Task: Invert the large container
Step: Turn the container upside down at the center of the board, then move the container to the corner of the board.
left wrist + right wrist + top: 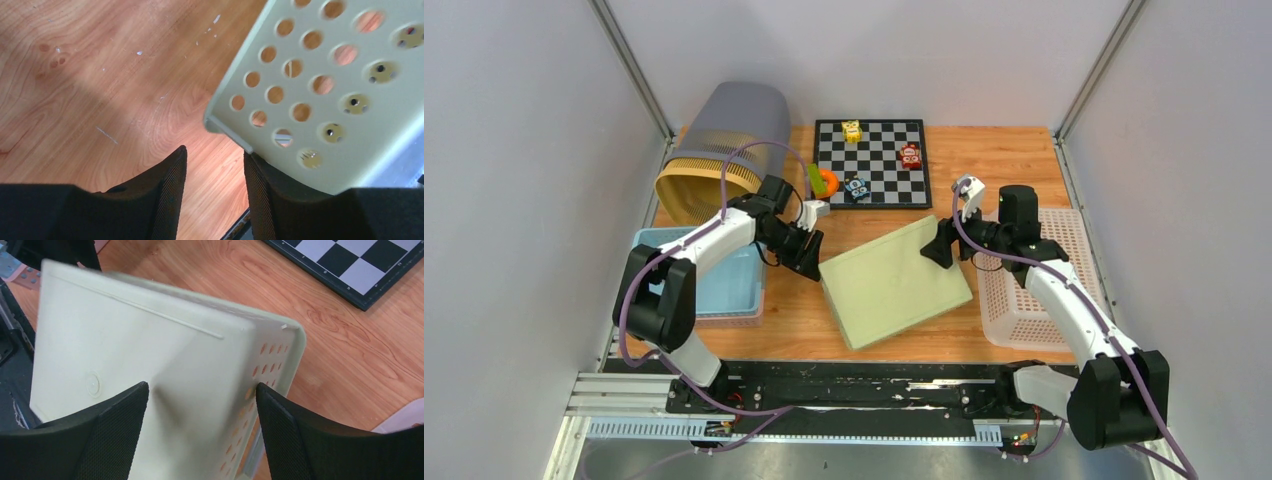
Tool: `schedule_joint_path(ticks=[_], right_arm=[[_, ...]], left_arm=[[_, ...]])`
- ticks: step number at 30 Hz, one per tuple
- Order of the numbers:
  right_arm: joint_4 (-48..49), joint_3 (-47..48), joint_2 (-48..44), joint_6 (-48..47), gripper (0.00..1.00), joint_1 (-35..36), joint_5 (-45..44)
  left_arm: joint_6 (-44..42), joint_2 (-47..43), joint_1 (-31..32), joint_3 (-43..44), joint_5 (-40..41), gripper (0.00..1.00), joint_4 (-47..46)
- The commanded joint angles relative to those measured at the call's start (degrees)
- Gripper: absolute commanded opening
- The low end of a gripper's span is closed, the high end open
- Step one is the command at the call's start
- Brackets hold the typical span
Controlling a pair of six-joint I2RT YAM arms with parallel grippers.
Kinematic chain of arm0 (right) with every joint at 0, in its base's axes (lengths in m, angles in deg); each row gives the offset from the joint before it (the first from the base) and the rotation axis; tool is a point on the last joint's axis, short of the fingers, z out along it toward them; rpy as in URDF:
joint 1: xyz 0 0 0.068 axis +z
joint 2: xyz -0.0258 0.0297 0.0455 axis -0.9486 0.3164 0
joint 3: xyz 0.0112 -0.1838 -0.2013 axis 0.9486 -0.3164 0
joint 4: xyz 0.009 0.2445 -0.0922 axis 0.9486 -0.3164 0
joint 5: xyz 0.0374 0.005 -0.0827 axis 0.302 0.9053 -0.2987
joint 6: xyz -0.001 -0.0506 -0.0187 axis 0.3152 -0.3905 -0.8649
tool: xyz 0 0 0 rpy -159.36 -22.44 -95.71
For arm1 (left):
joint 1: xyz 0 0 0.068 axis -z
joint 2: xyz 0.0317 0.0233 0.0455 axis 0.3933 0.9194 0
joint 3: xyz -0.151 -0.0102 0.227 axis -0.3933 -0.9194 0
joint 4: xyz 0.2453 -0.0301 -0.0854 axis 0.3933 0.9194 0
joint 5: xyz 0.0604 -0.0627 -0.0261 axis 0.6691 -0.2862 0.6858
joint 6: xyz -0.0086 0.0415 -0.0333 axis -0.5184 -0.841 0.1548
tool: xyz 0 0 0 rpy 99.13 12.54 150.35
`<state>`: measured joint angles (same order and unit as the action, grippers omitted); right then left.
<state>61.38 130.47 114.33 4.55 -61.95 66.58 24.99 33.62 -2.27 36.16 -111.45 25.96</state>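
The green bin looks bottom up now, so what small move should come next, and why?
Probably draw the left fingers back, clear of the green bin. Its flat bottom already faces up. The left fingers stand apart with only bare table between them, and the right fingers are open too, so nothing seems held.

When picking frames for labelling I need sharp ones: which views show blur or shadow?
Top external: sharp, evenly lit. Left wrist: a shadow band crosses the table; green container slightly soft. Right wrist: fingers shade the green container between them.
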Motion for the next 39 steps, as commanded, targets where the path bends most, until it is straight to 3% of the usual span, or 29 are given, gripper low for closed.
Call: schedule_joint_path(ticks=[1, 13, 20, 23, 27, 32, 39], right_arm=[[1.5, 0.1, -0.5, 1.4, 0.80, 1.5, 5.5], [1.6, -0.5, 0.4, 0.7, 0.80, 1.5, 3.1], [-4.3, 2.9, -1.9, -5.5, 0.82, 1.5, 0.2], [-10.4, 6.6, -4.4, -10.0, 0.84, 1.5, -6.5], [-17.1, 9.9, -7.2, -14.5, 0.85, 1.5, -19.8], [-20.0, 10.3, -9.3, -17.1, 0.85, 1.4, -36.4], [-17.4, 10.0, -6.5, -14.9, 0.80, 0.5, -48.5]], left_arm=[[-0.5, 0.6, 1.2, -0.3, -0.2, 0.48, -1.5], [-0.4, -0.1, 1.2, 0.1, 1.2, 0.50, -1.5], [-1.8, -3.5, 1.1, 3.4, 4.2, 0.65, 1.2], [-2.9, -5.5, 1.1, 4.2, 5.6, 0.75, 2.3], [-4.2, -8.3, 1.1, 4.6, 7.7, 0.99, 2.3], [-7.5, -10.3, 1.1, 6.9, 9.3, 1.00, 4.6], [-14.0, -13.7, 1.1, 8.0, 11.5, 1.00, 6.9]])
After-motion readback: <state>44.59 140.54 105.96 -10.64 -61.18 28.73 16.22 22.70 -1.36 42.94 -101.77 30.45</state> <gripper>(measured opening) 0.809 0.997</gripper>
